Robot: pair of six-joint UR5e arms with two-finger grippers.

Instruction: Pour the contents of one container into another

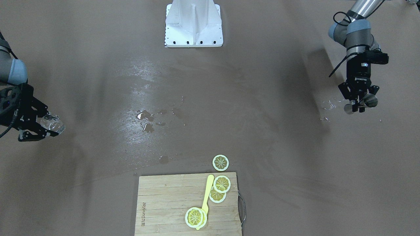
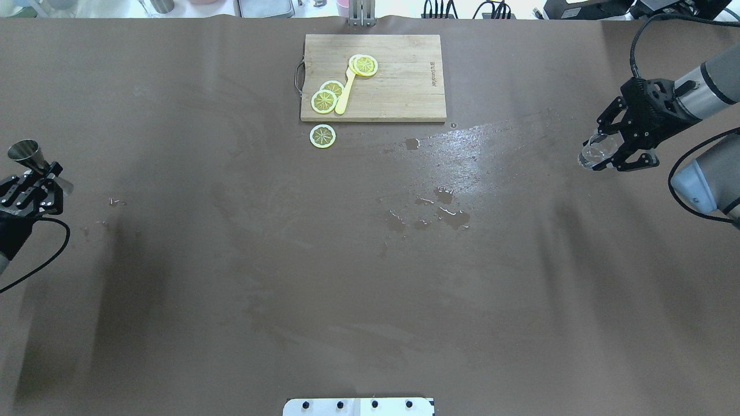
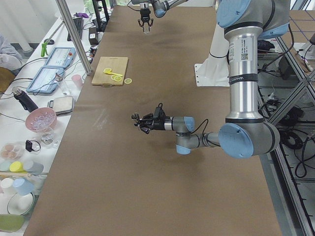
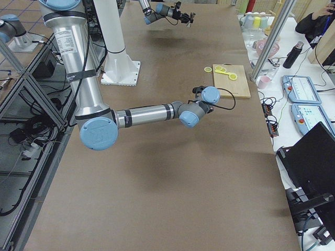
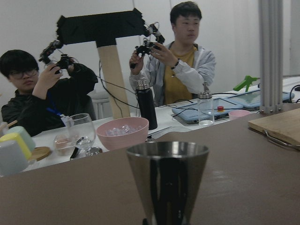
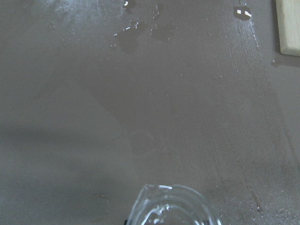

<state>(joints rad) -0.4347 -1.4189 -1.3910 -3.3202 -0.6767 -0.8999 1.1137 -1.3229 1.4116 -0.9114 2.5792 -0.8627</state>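
Both containers look lifted, overhead; your left fingers (image 2: 46, 173) clamp the jigger (image 2: 24, 151) at 9 o'clock; right fingers (image 2: 633, 162) grip the glass (image 2: 592, 153) at 3; next, set the jigger down and let go.

Big brown table (image 2: 173, 289), mostly matte but shiny and wet through the middle. Few small puddles (image 2: 445, 214) there, plus one more wet spot (image 2: 411, 143) nearer the wooden cutting board (image 2: 399, 86). Board flat at the edge far from the robot. One loose lemon slice (image 2: 322, 136) right on the table, just off the board's corner. White base plate (image 1: 193, 24) at the robot's edge. Tiny droplets (image 2: 115, 201) out toward the robot's left end.
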